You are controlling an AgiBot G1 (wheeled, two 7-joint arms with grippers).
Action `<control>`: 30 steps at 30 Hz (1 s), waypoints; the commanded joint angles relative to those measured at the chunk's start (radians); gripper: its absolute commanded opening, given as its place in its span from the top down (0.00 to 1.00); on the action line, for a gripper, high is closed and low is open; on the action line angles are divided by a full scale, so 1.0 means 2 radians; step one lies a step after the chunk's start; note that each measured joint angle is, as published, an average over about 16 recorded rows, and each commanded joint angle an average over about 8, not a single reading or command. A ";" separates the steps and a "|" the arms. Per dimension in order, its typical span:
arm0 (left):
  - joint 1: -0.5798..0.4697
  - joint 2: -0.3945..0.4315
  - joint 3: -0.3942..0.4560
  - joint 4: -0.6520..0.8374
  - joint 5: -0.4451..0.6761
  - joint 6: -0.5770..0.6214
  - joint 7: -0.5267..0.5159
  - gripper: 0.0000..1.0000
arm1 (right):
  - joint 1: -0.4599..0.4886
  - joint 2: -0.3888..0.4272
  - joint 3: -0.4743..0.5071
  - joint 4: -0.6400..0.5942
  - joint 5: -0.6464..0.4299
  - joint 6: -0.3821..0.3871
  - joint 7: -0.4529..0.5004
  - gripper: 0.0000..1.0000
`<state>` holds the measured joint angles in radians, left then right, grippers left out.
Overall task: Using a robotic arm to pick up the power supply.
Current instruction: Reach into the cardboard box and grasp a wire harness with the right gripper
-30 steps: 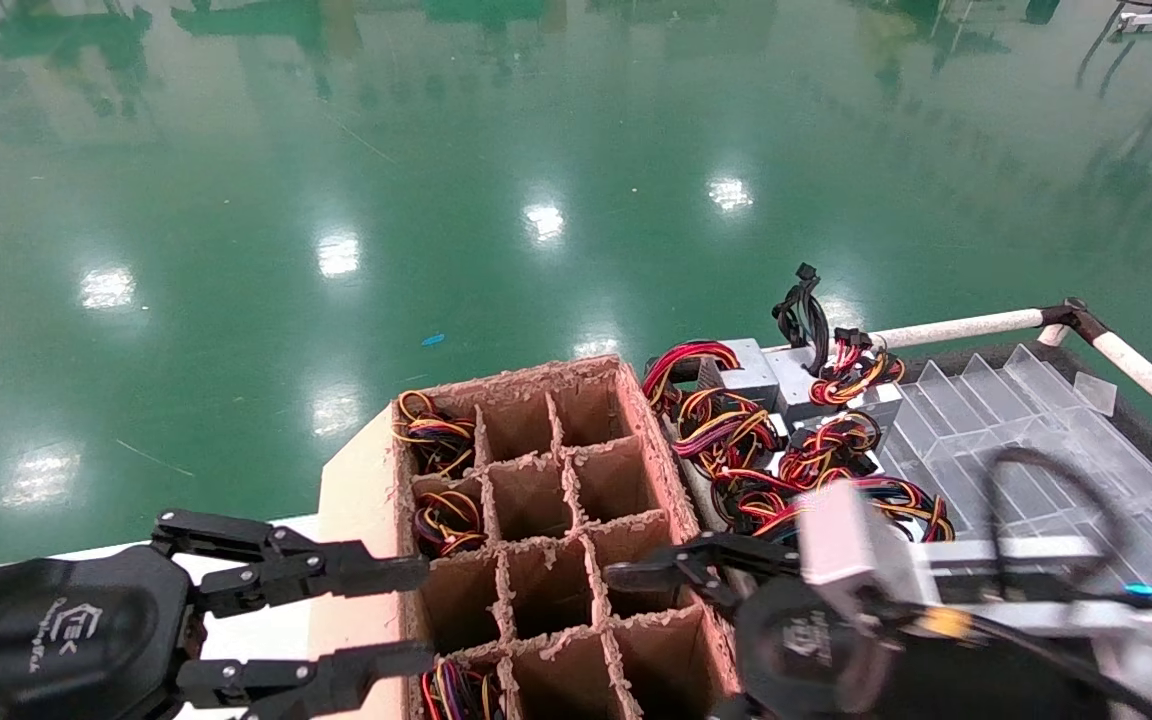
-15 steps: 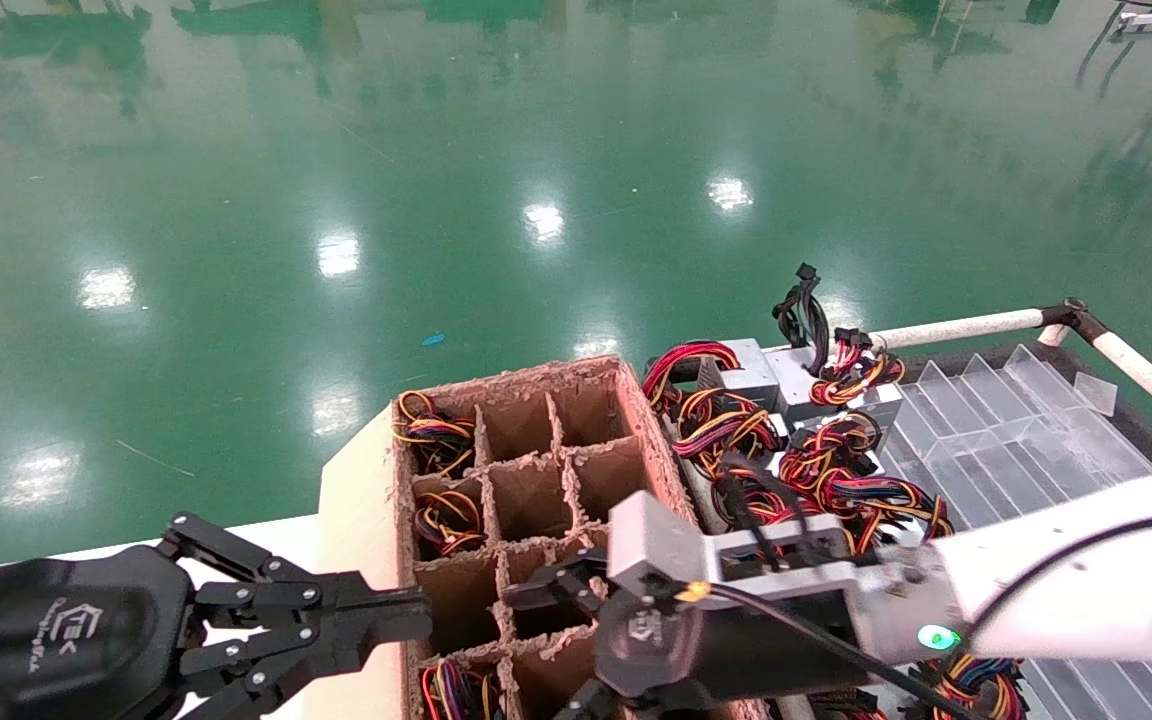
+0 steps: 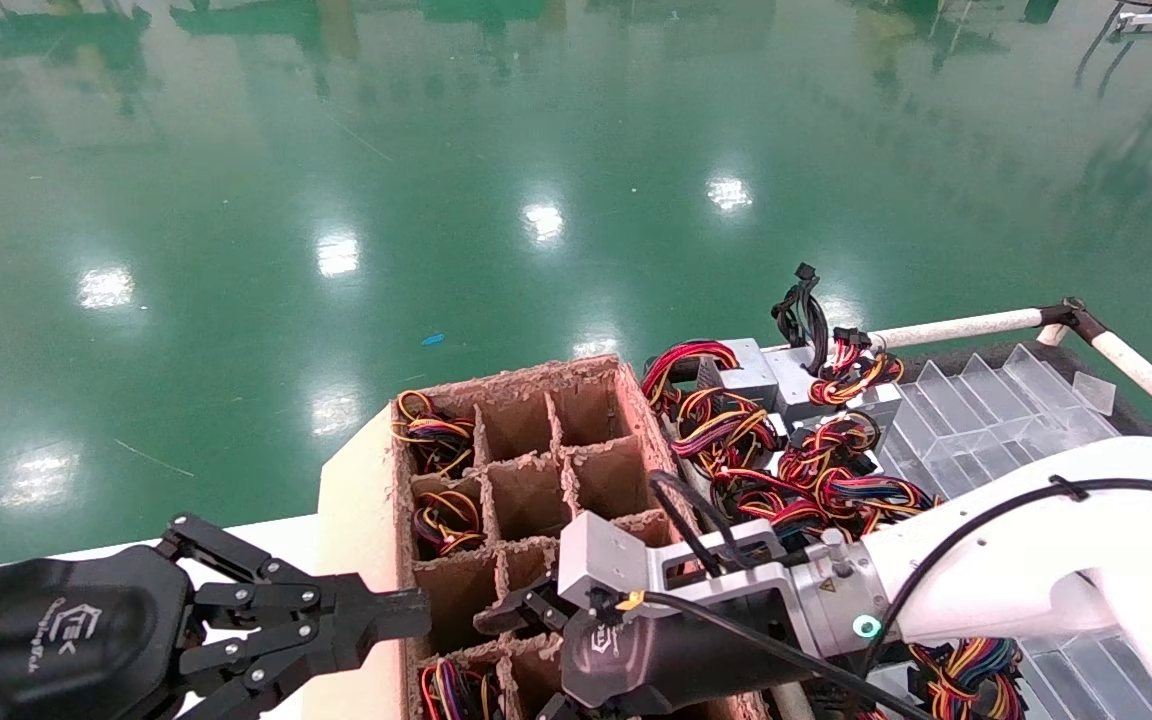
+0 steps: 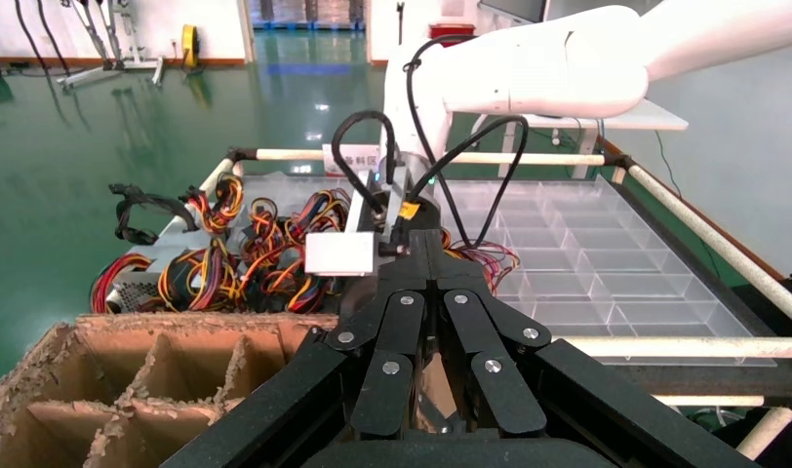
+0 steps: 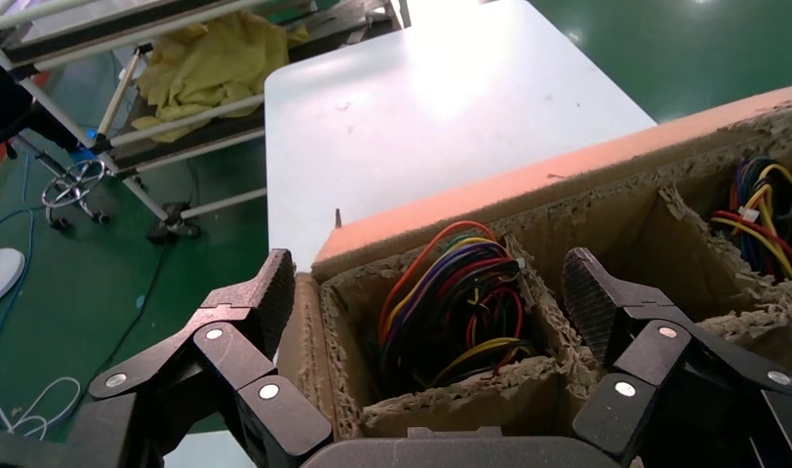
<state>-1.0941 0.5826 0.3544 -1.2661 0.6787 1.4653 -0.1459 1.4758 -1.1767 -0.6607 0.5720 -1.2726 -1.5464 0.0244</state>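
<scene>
Across the lower middle of the frame sits the divided cardboard box (image 3: 536, 480), with the clear plastic tray (image 3: 996, 420) at right. The white robotic arm (image 3: 1036, 560) reaches in from lower right, its right hand (image 5: 426, 302) spread open over a near cell holding a wire bundle (image 5: 460, 312); the power supply beneath is probably there but hidden. More power supplies (image 3: 766, 420) lie between box and tray. At lower left the left hand (image 3: 386, 620) is closed, held above the box's edge.
</scene>
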 commanded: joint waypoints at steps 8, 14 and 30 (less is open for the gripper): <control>0.000 0.000 0.000 0.000 0.000 0.000 0.000 0.00 | 0.017 -0.029 -0.014 -0.056 -0.014 -0.001 -0.027 0.94; 0.000 0.000 0.000 0.000 0.000 0.000 0.000 0.00 | 0.025 -0.044 -0.020 -0.090 -0.018 -0.003 -0.046 0.94; 0.000 0.000 0.000 0.000 0.000 0.000 0.000 0.00 | 0.035 -0.057 -0.030 -0.152 -0.014 -0.008 -0.081 1.00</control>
<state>-1.0941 0.5824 0.3548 -1.2661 0.6785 1.4651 -0.1457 1.5442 -1.2878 -0.7203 0.2699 -1.2992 -1.5626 -0.1368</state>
